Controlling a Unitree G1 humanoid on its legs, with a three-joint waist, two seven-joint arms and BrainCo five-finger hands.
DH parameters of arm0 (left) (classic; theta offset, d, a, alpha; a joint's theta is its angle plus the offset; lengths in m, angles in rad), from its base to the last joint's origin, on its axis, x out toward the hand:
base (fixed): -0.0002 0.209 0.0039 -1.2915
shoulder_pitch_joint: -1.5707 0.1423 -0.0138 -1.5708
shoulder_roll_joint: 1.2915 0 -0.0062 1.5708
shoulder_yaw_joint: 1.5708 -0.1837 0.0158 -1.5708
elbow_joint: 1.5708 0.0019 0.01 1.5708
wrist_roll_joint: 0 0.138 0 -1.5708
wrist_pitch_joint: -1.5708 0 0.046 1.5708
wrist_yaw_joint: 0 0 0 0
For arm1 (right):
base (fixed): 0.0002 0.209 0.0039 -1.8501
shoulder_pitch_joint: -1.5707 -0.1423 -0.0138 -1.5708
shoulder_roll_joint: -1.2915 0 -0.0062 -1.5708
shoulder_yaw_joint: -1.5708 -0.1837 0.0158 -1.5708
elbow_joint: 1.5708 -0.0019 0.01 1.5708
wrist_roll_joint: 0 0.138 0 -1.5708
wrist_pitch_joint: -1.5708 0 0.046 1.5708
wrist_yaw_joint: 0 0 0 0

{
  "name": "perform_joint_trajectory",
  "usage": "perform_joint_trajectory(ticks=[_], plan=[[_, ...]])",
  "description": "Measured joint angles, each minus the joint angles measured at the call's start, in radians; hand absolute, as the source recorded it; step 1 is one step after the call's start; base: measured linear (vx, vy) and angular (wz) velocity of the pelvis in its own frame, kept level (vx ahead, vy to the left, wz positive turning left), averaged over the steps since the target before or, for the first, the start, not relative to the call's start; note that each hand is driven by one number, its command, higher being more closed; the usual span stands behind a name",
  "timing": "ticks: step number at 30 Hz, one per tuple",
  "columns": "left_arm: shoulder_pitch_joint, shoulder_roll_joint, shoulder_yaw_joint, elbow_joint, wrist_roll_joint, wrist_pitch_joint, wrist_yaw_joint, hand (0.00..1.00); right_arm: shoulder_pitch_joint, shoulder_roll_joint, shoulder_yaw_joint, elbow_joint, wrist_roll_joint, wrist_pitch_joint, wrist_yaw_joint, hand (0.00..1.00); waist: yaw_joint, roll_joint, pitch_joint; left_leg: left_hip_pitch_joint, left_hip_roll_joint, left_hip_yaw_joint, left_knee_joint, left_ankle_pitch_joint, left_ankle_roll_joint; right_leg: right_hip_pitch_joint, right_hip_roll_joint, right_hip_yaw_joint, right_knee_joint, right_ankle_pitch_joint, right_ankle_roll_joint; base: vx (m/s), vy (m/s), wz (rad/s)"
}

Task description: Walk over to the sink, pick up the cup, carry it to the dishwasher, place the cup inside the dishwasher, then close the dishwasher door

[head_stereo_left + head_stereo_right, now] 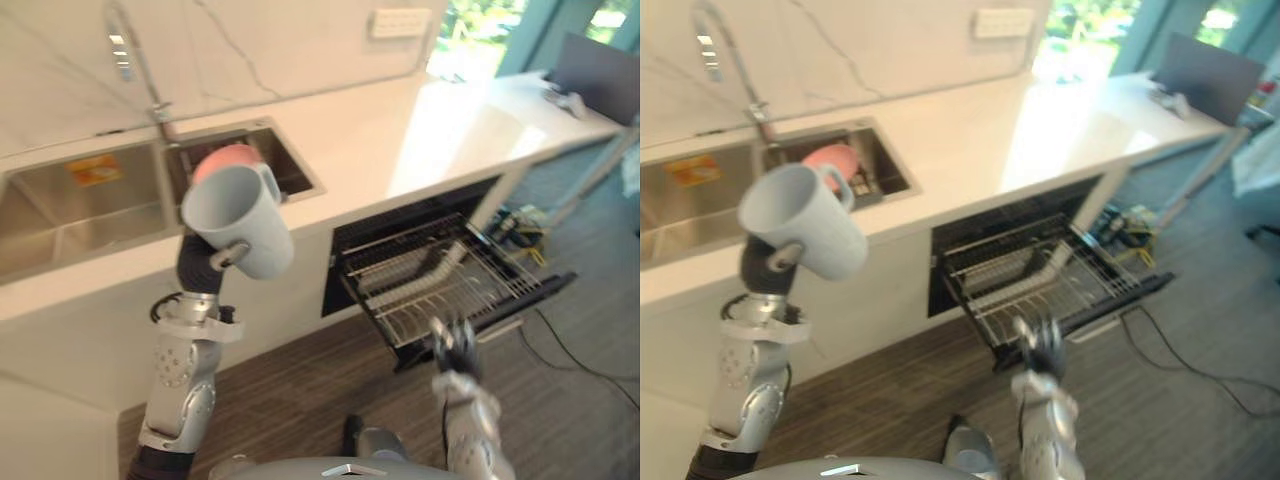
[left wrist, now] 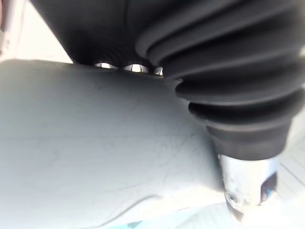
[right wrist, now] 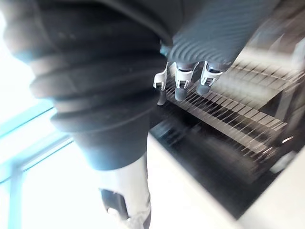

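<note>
**Left eye view: pale cup gripped in the air at the counter's edge**

A white stone countertop (image 1: pixel 400 140) runs from nine o'clock up to two, smooth and glossy. Behind it is a veined marble backsplash (image 1: pixel 250 50) with a pale outlet plate (image 1: pixel 400 22) near twelve. A steel double-basin sink (image 1: pixel 80 215) is set into the counter at ten o'clock, with a curved chrome faucet (image 1: pixel 135 60) rising behind it. A rounded pink object (image 1: pixel 235 153) lies in the basin nearer centre. Bright window (image 1: pixel 480 25) glass shows at one o'clock. The floor (image 1: pixel 320 380) at six is grey-brown wood-grain plank.

Under the counter at four o'clock the dishwasher (image 1: pixel 400 222) stands open. Its dark door (image 1: pixel 540 292) is folded down flat, and a wire rack (image 1: pixel 440 275) is pulled out over it.

The cup (image 1: pixel 238 220), a matte pale blue-grey mug with a loop handle, is tilted in the air just left of centre, in front of the sink's edge. The left hand (image 1: pixel 203 270) holds it from below, fingers wrapped against its wall. The right hand (image 1: pixel 455 345) shows at five o'clock near the door's front edge, fingers loose and spread, holding nothing.
</note>
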Motion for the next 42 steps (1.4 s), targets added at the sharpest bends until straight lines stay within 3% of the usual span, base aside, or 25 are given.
perform_joint_trajectory(ticks=[2,5,7,8,9,10,11,12,13,14,15,16,17,19,20,22,24,30,36,40,42], plan=[[-0.039,-0.001,0.045,0.001,-0.037,-0.031,-0.006,1.00,-0.069,-0.018,-0.143,-0.085,0.066,-0.065,0.153,0.00,-0.008,-0.026,0.018,0.014,0.002,-0.017,-0.019,0.016,-0.012,-0.024,0.003,-0.001,0.073,-0.039,-0.008,0.18,-0.065,-0.11],[-0.055,-0.008,0.072,0.030,-0.049,-0.036,0.023,1.00,-0.124,-0.079,-0.206,-0.088,0.104,-0.137,0.208,0.00,-0.026,-0.036,0.019,0.022,-0.010,-0.031,-0.017,0.018,-0.015,-0.071,-0.030,-0.016,0.210,-0.133,-0.007,0.15,-0.068,0.09],[-0.057,-0.018,0.066,0.049,-0.051,-0.029,0.049,1.00,-0.142,-0.101,-0.183,-0.097,0.113,-0.144,0.215,0.00,-0.033,-0.041,0.016,0.020,-0.008,-0.058,0.025,0.017,-0.016,-0.073,-0.040,-0.023,0.258,-0.194,-0.010,0.11,-0.118,0.20],[-0.056,-0.026,0.055,0.057,-0.050,-0.026,0.063,1.00,-0.143,-0.104,-0.158,-0.104,0.115,-0.134,0.218,0.00,-0.035,-0.031,0.018,-0.014,0.012,-0.084,0.109,0.017,-0.013,-0.056,-0.037,-0.034,0.255,-0.216,-0.021,0.09,-0.122,0.20],[-0.056,-0.035,0.040,0.059,-0.048,-0.026,0.070,1.00,-0.142,-0.110,-0.124,-0.105,0.113,-0.124,0.219,0.00,-0.038,-0.015,0.026,-0.070,0.042,-0.110,0.234,0.026,0.018,-0.027,-0.022,-0.047,0.243,-0.225,-0.029,0.15,-0.181,0.21],[-0.054,-0.045,0.024,0.064,-0.044,-0.025,0.082,1.00,-0.140,-0.111,-0.092,-0.105,0.103,-0.110,0.218,0.00,-0.036,0.007,0.038,-0.133,0.076,-0.140,0.383,0.058,0.074,0.014,0.000,-0.049,0.218,-0.230,-0.040,0.18,-0.187,0.18],[-0.045,-0.058,0.004,0.081,-0.030,-0.022,0.091,1.00,-0.138,-0.111,-0.050,-0.105,0.074,-0.103,0.217,0.00,-0.030,0.030,0.059,-0.218,0.086,-0.209,0.560,0.075,0.092,0.079,0.023,-0.049,0.179,-0.231,-0.056,0.25,-0.170,0.10],[-0.025,-0.075,-0.011,0.103,-0.019,-0.013,0.096,1.00,-0.137,-0.112,-0.023,-0.105,0.031,-0.103,0.213,0.00,-0.024,0.048,0.072,-0.263,0.027,-0.250,0.628,0.016,0.050,0.147,0.027,-0.044,0.134,-0.227,-0.067,0.23,-0.082,0.04],[-0.013,-0.079,-0.015,0.111,-0.018,-0.011,0.096,1.00,-0.137,-0.113,-0.010,-0.105,0.017,-0.104,0.212,0.00,-0.022,0.056,0.075,-0.273,-0.016,-0.261,0.616,-0.012,0.049,0.179,0.026,-0.041,0.108,-0.221,-0.076,0.25,-0.002,-0.11],[0.017,-0.075,-0.012,0.112,-0.017,-0.008,0.096,1.00,-0.139,-0.116,0.026,-0.104,-0.019,-0.107,0.204,0.00,-0.012,0.064,0.073,-0.284,-0.099,-0.259,0.520,-0.051,0.063,0.227,0.021,-0.028,0.063,-0.216,-0.082,0.25,0.033,-0.40],[0.039,-0.072,-0.002,0.108,-0.015,-0.010,0.095,1.00,-0.142,-0.120,0.060,-0.104,-0.039,-0.109,0.195,0.00,0.016,0.063,0.072,-0.288,-0.169,-0.256,0.368,-0.051,0.085,0.250,0.013,-0.010,0.044,-0.213,-0.076,0.24,0.034,-0.53],[0.046,-0.072,0.000,0.106,-0.012,-0.011,0.098,1.00,-0.143,-0.121,0.075,-0.104,-0.048,-0.109,0.188,0.00,0.029,0.064,0.071,-0.295,-0.190,-0.261,0.291,-0.038,0.100,0.253,0.012,-0.001,0.039,-0.213,-0.070,0.24,0.041,-0.60],[0.054,-0.071,0.000,0.109,-0.010,-0.010,0.097,1.00,-0.143,-0.123,0.104,-0.103,-0.058,-0.108,0.167,0.00,0.042,0.063,0.072,-0.321,-0.213,-0.268,0.169,0.023,0.119,0.253,0.013,0.014,0.039,-0.217,-0.050,0.26,0.047,-0.49],[0.075,-0.065,0.001,0.114,-0.009,-0.006,0.096,1.00,-0.144,-0.126,0.131,-0.101,-0.066,-0.110,0.146,0.00,0.054,0.067,0.064,-0.322,-0.229,-0.285,0.091,0.196,0.135,0.255,0.015,0.044,0.039,-0.228,-0.023,0.28,0.074,-0.38],[0.074,-0.049,0.008,0.114,-0.011,-0.001,0.093,1.00,-0.146,-0.122,0.144,-0.099,-0.066,-0.110,0.126,0.00,0.050,0.056,0.054,-0.314,-0.246,-0.276,0.072,0.208,0.167,0.261,-0.002,0.047,0.030,-0.227,-0.005,0.31,0.096,-0.09],[0.054,-0.019,0.035,0.114,-0.020,0.014,0.083,1.00,-0.173,-0.123,0.145,-0.099,-0.066,-0.110,0.114,0.00,0.043,0.021,0.047,-0.303,-0.277,-0.264,0.007,0.235,0.188,0.258,-0.031,0.039,-0.002,-0.220,0.009,0.29,0.090,0.06],[0.051,-0.003,0.037,0.115,-0.021,0.023,0.086,1.00,-0.203,-0.123,0.144,-0.099,-0.066,-0.110,0.115,0.00,0.042,0.005,0.047,-0.251,-0.306,-0.260,-0.052,0.247,0.204,0.302,-0.055,0.026,-0.038,-0.214,0.019,0.19,0.055,0.10],[0.051,-0.004,0.006,0.114,0.005,0.037,0.077,1.00,-0.221,-0.120,0.149,-0.097,-0.061,-0.101,0.124,0.00,0.061,-0.002,0.030,-0.212,-0.333,-0.263,-0.159,0.286,0.201,0.322,-0.073,0.002,-0.101,-0.209,0.029,0.06,-0.008,0.06],[0.052,0.000,-0.079,0.127,0.246,0.059,0.113,1.00,-0.219,-0.123,0.207,-0.096,0.042,-0.054,0.176,0.00,0.038,-0.011,0.002,-0.205,-0.333,-0.258,-0.252,0.341,0.199,0.295,-0.064,0.005,-0.136,-0.176,0.034,-0.05,-0.007,-0.03],[0.045,0.005,-0.113,0.187,0.496,0.072,0.251,1.00,-0.219,-0.123,0.288,-0.098,0.072,-0.011,0.210,0.00,0.038,-0.023,-0.009,-0.204,-0.333,-0.236,-0.273,0.352,0.207,0.287,-0.065,0.021,-0.163,-0.153,0.042,-0.04,0.036,-0.13],[0.043,0.006,-0.129,0.202,0.640,0.087,0.367,1.00,-0.220,-0.122,0.327,-0.104,0.072,0.014,0.210,0.00,0.038,-0.027,-0.011,-0.198,-0.334,-0.230,-0.294,0.362,0.211,0.281,-0.066,0.025,-0.169,-0.149,0.044,-0.05,0.032,-0.08]])
